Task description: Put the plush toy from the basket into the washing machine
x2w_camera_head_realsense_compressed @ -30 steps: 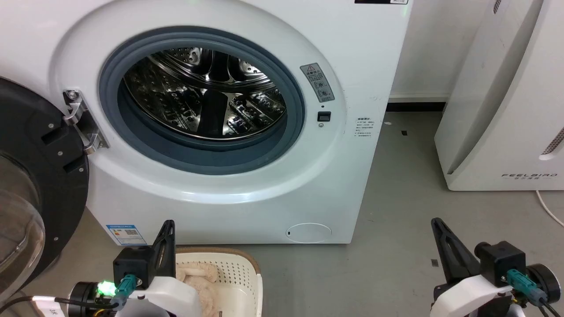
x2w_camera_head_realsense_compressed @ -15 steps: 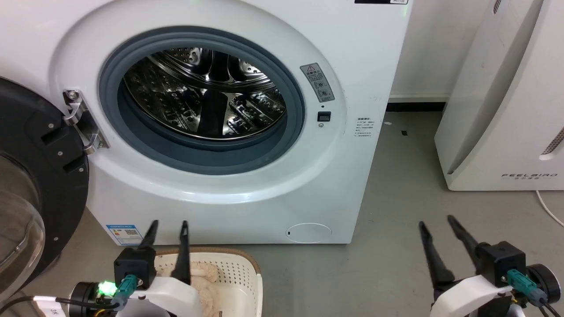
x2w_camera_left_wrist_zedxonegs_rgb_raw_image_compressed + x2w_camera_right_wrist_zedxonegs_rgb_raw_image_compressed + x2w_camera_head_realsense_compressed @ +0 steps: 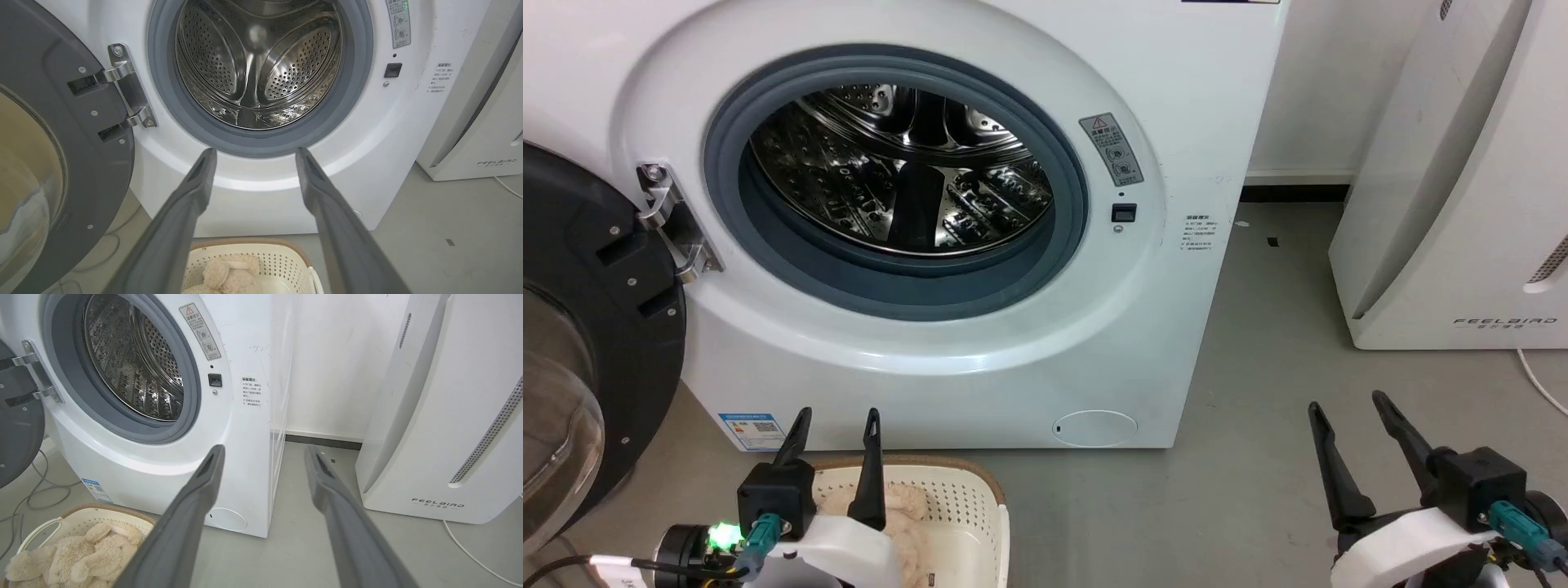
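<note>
The cream plush toy (image 3: 73, 555) lies in the white perforated basket (image 3: 964, 510) on the floor before the washing machine (image 3: 1143, 73); it also shows as plush toy (image 3: 229, 275) and plush toy (image 3: 907, 510). The machine's steel drum (image 3: 907, 184) stands bare behind its grey gasket, with the black-framed door (image 3: 580, 343) swung wide to the left. My left gripper (image 3: 837, 416) hangs open above the basket's near side, nothing between its fingers (image 3: 192, 192). Off to the right, over bare floor, my right gripper (image 3: 1347, 404) is open too, with nothing in it.
A white slanted FEELBIRD appliance (image 3: 1462, 204) stands at the right with a white cable (image 3: 1539, 384) running from it. Grey cables (image 3: 41, 490) lie on the floor left of the machine. Grey floor (image 3: 1258, 367) lies between the two appliances.
Both grippers have gone from shut to wide open. The head camera has shifted slightly, and the right gripper sits a little further right.
</note>
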You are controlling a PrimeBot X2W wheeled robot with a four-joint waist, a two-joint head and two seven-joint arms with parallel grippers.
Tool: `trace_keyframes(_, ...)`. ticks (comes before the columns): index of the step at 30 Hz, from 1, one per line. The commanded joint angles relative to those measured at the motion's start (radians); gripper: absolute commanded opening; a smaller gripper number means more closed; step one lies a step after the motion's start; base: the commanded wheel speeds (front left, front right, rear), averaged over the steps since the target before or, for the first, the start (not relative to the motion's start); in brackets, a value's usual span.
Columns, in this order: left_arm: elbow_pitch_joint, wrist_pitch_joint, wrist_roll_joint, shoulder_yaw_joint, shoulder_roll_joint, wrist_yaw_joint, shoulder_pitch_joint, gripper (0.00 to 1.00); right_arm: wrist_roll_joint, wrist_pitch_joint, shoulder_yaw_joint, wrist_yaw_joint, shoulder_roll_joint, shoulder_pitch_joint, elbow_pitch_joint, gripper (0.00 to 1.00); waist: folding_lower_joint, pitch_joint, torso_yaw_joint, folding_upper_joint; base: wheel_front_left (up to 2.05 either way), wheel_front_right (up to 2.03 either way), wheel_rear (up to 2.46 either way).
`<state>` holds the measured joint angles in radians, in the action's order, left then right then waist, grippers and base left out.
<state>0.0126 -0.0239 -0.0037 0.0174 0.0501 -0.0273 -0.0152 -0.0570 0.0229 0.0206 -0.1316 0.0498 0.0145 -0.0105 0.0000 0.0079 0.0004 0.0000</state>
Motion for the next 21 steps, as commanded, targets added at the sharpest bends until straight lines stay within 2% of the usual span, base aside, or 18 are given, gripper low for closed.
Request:
trace_keyframes(1,0.005,-0.01,-0.009,0.003,0.0,-0.007,0.016,1.0,-0.017,0.012,0.005,0.0,0.0,-0.004,-0.007,1.0,0.0,0.001,0.0,0.0,0.0,0.0,0.0)
trace_keyframes(12,0.059,-0.033,-0.002,0.015,0.008,-0.01,0.054,1.0,-0.059,0.035,0.008,0.0,0.0,-0.014,-0.02,1.0,0.0,0.026,0.001,0.0,0.0,0.0,0.0)
trace_keyframes(21,0.187,-0.052,0.011,0.042,0.032,0.001,0.124,1.0,-0.088,0.053,0.008,0.0,0.0,-0.035,-0.029,1.0,0.0,0.071,-0.003,0.0,0.0,0.0,0.0)
